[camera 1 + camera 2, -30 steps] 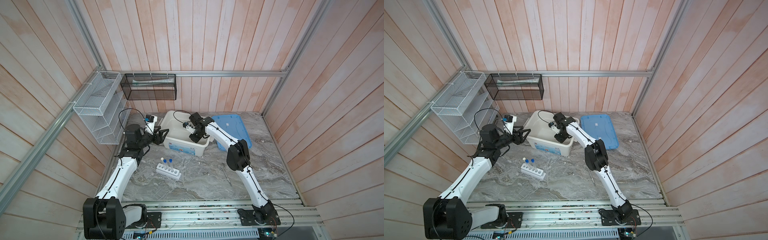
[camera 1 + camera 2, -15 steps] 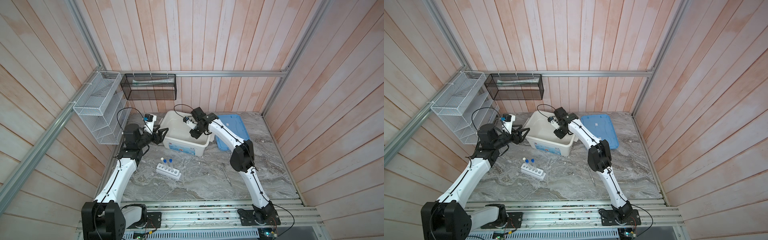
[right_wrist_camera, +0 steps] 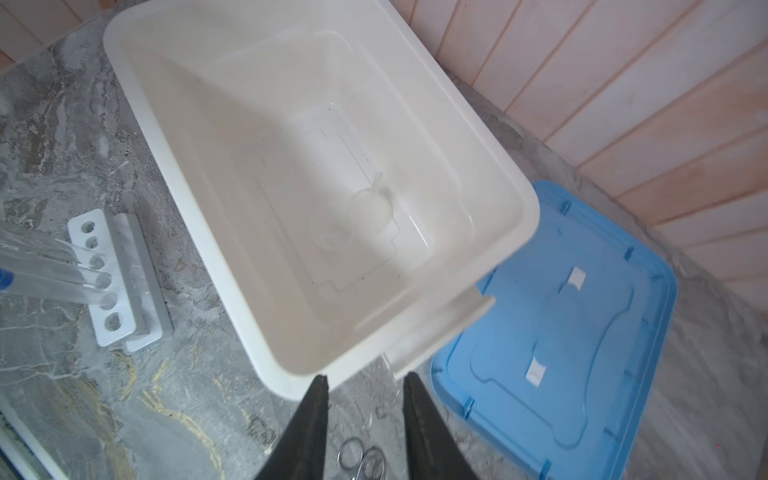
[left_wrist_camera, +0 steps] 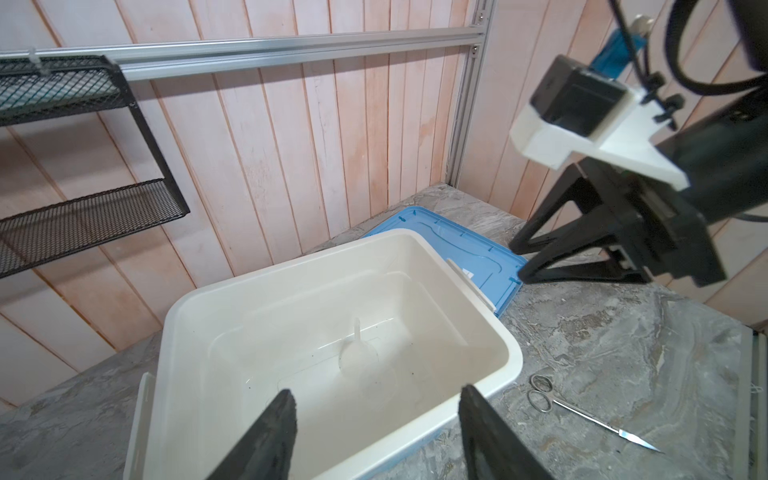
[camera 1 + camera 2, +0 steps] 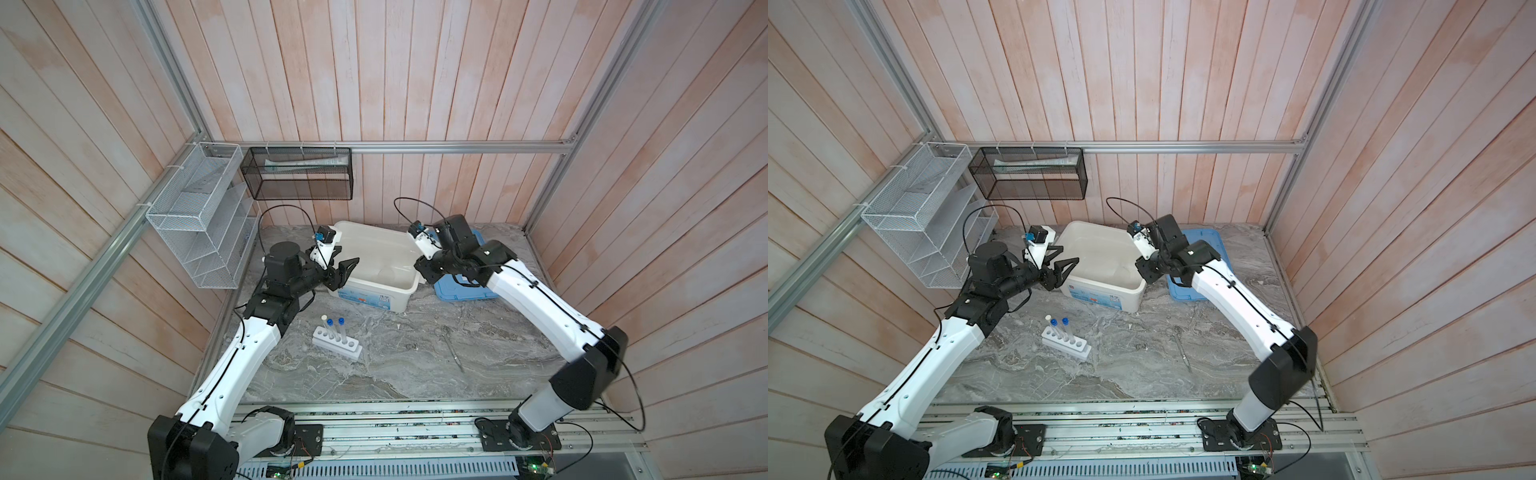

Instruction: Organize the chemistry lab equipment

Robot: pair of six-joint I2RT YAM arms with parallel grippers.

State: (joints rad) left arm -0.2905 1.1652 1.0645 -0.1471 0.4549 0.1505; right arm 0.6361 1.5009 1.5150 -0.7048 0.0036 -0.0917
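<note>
Left claw (image 4: pixel 376 399) and right claw (image 3: pixel 365 378) both spread apart, empty, by the white bin (image 4: pixel 291 266) mid-frame, flask (image 4: pixel 359 357) inside

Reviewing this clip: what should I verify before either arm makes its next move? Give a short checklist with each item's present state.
1. Left pincer open and empty: ok.
2. Right pincer open and empty: ok.
3. Flask inside the bin: ok.
4. Three tubes standing in the rack: ok.
5. Scissors stowed: not ok, lying on the table.
6. Lid on the bin: not ok, it lies beside it.
</note>
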